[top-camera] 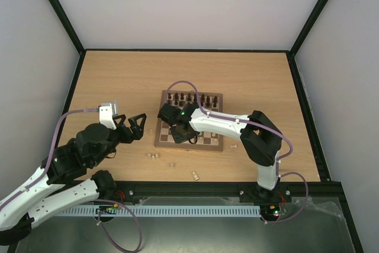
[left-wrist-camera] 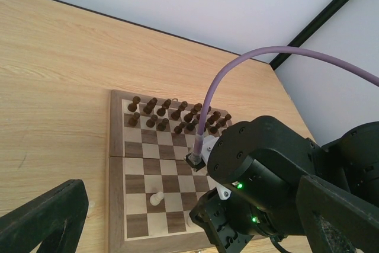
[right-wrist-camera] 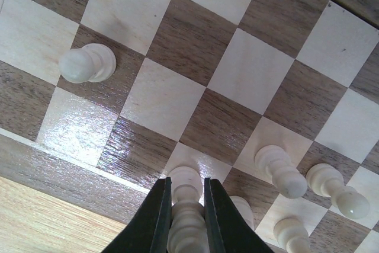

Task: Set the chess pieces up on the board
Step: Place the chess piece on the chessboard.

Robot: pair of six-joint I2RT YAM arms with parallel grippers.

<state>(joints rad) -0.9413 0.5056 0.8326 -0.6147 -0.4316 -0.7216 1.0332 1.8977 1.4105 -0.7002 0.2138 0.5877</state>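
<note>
Step in hand: placing a pale piece on the near row of the board [left-wrist-camera: 116, 140]. The right end effector [right-wrist-camera: 186, 191] is closed on a pale turned piece [right-wrist-camera: 187, 229], held upright between the fingers over a square next to the near border. I judge the base to be close to the surface, but the wrist view hides it. The dark pieces [left-wrist-camera: 172, 114] fill the two far rows. Several pale pieces [top-camera: 153, 156] lie loose on the worktop [top-camera: 249, 75], just off the near edge. The left end effector [top-camera: 135, 124] hangs fully open and empty, left of the board.

Next move: lower until seated, open slightly, then withdraw straight up, clear of the neighbouring pale pieces [right-wrist-camera: 281, 173].
</note>
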